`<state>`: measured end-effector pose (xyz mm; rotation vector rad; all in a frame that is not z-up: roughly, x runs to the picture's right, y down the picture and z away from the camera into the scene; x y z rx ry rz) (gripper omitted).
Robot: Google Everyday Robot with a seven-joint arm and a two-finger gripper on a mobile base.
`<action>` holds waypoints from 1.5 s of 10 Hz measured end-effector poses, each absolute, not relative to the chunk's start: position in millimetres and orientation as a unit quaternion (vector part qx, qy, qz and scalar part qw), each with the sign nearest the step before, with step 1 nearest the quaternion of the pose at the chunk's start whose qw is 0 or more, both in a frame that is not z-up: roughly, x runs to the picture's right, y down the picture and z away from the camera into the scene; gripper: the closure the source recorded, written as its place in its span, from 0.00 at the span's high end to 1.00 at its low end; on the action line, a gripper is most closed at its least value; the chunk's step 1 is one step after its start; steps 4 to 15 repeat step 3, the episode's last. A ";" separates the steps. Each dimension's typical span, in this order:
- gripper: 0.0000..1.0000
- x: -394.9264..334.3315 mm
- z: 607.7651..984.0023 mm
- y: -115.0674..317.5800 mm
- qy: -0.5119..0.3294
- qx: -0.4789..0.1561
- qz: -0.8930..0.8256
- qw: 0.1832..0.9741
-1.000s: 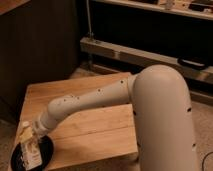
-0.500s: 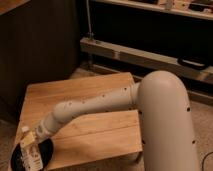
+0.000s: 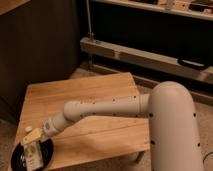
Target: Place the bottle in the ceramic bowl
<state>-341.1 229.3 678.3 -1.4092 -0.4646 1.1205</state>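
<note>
The black ceramic bowl (image 3: pixel 17 159) sits at the front left corner of the wooden table (image 3: pixel 95 100). The whitish bottle (image 3: pixel 33 156) with dark print on its label is inside the bowl, its pale yellowish cap (image 3: pixel 31 136) pointing up and away over the far rim. My gripper (image 3: pixel 42 134) is at the end of the white arm (image 3: pixel 100 109), right at the cap end of the bottle, just above the bowl's far rim.
The white arm base (image 3: pixel 172 130) fills the right foreground. A dark cabinet (image 3: pixel 40 45) stands behind the table on the left, and a low metal shelf rail (image 3: pixel 150 56) runs along the back. The floor shows to the left of the bowl.
The arm has moved slightly, carrying the gripper and bottle a little lower and further over the bowl. The bottle now lies lower within the bowl.
</note>
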 end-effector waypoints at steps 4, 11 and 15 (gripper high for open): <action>0.80 -341.3 677.9 229.4 -0.200 -0.608 0.483 0.598; 0.80 -341.3 677.9 229.4 -0.200 -0.608 0.483 0.598; 0.80 -341.3 677.9 229.4 -0.200 -0.608 0.483 0.598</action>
